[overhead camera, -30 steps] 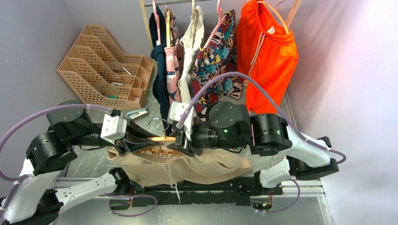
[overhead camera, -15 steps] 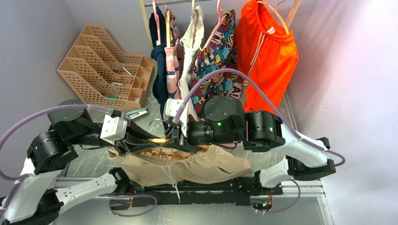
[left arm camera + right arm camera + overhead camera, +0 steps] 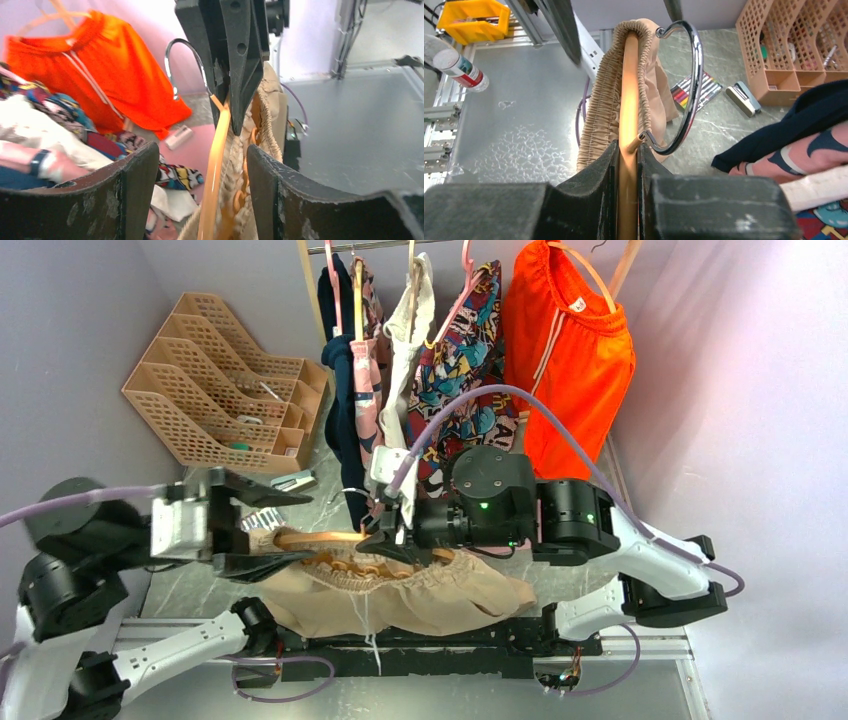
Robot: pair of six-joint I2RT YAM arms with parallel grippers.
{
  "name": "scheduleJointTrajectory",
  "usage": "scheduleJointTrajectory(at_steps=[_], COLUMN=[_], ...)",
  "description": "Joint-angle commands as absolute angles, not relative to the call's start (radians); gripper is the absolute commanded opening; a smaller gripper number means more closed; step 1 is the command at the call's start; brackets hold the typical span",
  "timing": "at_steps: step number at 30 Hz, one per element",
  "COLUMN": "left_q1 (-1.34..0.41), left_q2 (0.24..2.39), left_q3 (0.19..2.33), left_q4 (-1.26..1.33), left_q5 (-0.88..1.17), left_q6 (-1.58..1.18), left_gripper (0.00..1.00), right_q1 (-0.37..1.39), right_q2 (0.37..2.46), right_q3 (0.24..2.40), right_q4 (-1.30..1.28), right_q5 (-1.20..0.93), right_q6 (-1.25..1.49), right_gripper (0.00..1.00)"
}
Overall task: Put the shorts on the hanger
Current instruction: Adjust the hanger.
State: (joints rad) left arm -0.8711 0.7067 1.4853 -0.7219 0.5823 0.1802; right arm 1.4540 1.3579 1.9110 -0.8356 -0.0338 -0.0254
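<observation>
shorts (image 3: 420,592) draped over hanger (image 3: 325,537), gathered waistband bunched along the bar, legs sagging to the near edge of the table (image 3: 185,588), white drawstring dangling at centre
hanger lies roughly level high above the table, between the two arms; its chrome hook (image 3: 684,85) rises just ahead of the right fingers
right gripper (image 3: 388,540) clamped on the hanger bar at the hook base, pads tight on both sides of the bar in the wrist view
left gripper (image 3: 298,528) wide open, holding nothing; its fingers straddle the far end of the hanger and the waistband, with a gap on each side in the wrist view
behind: rail of hung garments, bright orange shorts (image 3: 565,360) at its right end
tan mesh trays (image 3: 220,380) at back left, stapler (image 3: 293,483) just in front of them, markers (image 3: 694,90) loose on the table
</observation>
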Motion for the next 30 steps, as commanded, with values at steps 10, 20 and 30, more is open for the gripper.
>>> scheduleJointTrajectory(at_steps=[10,20,30], left_q1=[-0.865,-0.865,-0.865], left_q2=[0.472,0.469,0.448], left_q3=[1.479,1.586,1.561], left_q4=[-0.282,-0.306,-0.339], left_q5=[0.103,0.035,0.028], left_q6=[0.198,0.218,0.224], left_gripper=[0.70,0.69,0.69], right_q1=[1.450,1.450,1.451], right_q2=[1.439,1.326,1.380], right_q3=[2.622,2.333,2.387], right_q4=[-0.879,-0.772,-0.771], right_q5=[0.003,0.056,-0.226], right_q6=[-0.027,-0.053,0.003], right_gripper=[0.00,0.00,0.00])
